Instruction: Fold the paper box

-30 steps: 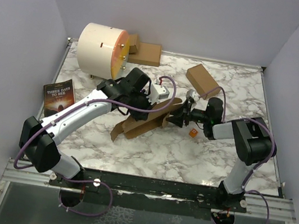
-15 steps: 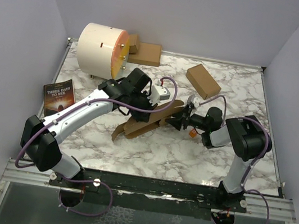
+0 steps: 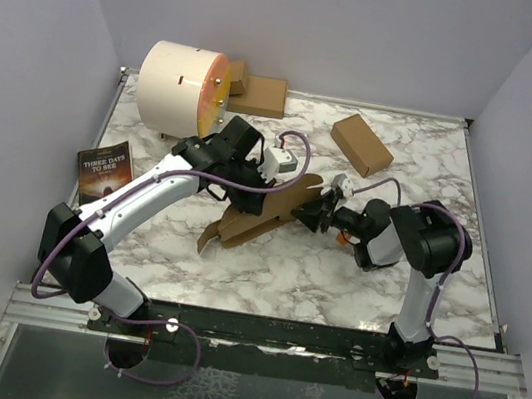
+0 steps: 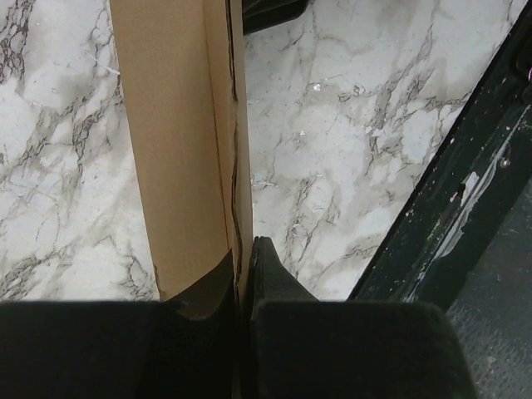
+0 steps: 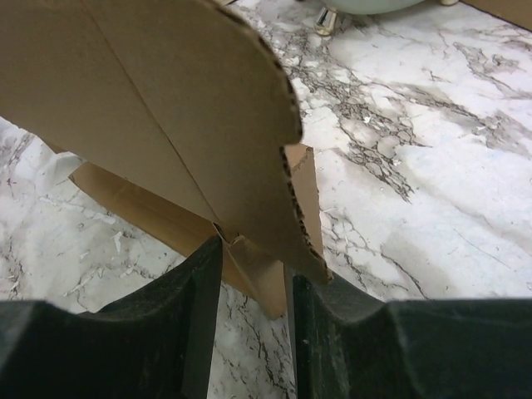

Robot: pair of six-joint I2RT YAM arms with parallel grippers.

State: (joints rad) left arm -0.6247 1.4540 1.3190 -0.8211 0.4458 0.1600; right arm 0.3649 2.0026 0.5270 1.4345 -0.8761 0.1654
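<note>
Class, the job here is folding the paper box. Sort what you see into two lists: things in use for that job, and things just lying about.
In use:
paper box
left hand
right hand

Lying about:
brown cartons
book
white drum

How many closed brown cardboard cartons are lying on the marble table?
2: one closed carton lies far right of centre on the table, the other far left, partly behind the white drum. The paper box is unfolded, mid-table. More may be hidden behind the white drum.

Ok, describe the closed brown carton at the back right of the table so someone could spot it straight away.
On the marble table, look to the far right, behind the right arm. The closed brown carton lies there alone, set at an angle. Unlike the paper box held mid-table, it is a finished block that nothing touches.
</note>
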